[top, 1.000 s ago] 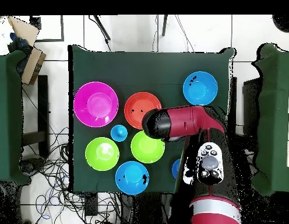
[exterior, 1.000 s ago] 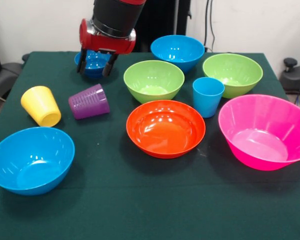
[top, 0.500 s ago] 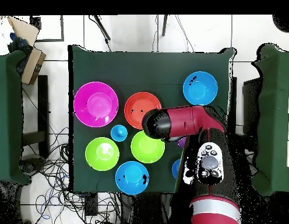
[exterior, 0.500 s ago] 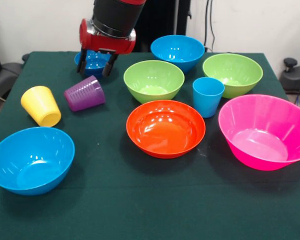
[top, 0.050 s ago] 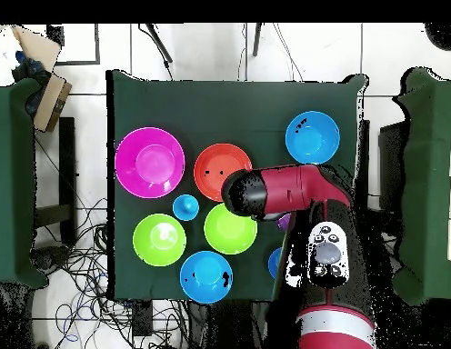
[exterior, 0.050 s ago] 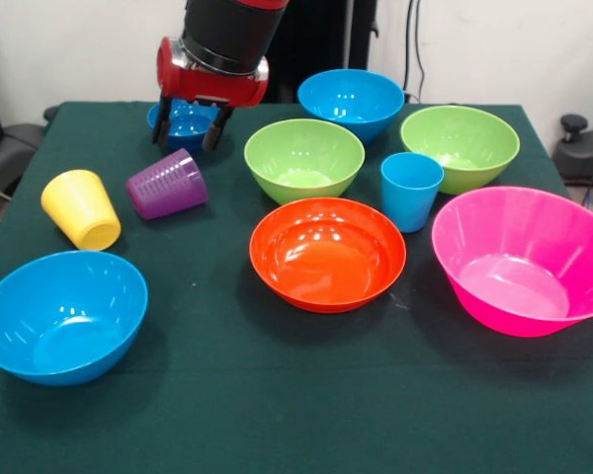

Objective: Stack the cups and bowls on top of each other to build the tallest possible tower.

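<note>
The gripper (exterior, 0.050 s ago: 189,138) hung with its fingers spread and nothing between them, well away from the small dark blue bowl (exterior, 0.050 s ago: 183,123) at the far corner of the table (exterior, 0.050 s ago: 277,395). The purple cup (exterior, 0.050 s ago: 167,184) lay tipped on its side just in front, beside the yellow cup (exterior, 0.050 s ago: 80,208). These looked light, stiff and glossy, so likely slippery; a pinch across one rim wall seemed the best hold.
</note>
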Available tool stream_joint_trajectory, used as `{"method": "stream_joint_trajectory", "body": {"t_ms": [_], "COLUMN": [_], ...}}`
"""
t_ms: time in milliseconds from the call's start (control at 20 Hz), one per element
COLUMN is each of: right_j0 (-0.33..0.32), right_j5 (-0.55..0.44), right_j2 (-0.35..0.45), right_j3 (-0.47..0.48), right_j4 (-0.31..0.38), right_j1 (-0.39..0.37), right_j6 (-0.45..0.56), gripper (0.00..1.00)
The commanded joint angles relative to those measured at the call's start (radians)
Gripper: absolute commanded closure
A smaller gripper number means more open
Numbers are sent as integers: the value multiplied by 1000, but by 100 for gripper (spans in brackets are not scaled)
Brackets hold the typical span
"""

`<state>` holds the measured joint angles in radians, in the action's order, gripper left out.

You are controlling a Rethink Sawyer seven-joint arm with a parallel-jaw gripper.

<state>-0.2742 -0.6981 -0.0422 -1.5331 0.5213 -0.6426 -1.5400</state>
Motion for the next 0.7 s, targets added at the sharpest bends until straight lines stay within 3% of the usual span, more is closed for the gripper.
{"method": "stream_joint_trajectory", "body": {"t_ms": [50, 350, 700], "right_j0": [7, -5, -74], "right_j5": [59, 60, 82], "right_j2": [69, 76, 143], "right_j3": [-27, -34, -68], "right_j4": [11, -2, -46], "right_j1": [54, 49, 58], "right_j6": [-59, -57, -11], "gripper": [0, 0, 0]}}
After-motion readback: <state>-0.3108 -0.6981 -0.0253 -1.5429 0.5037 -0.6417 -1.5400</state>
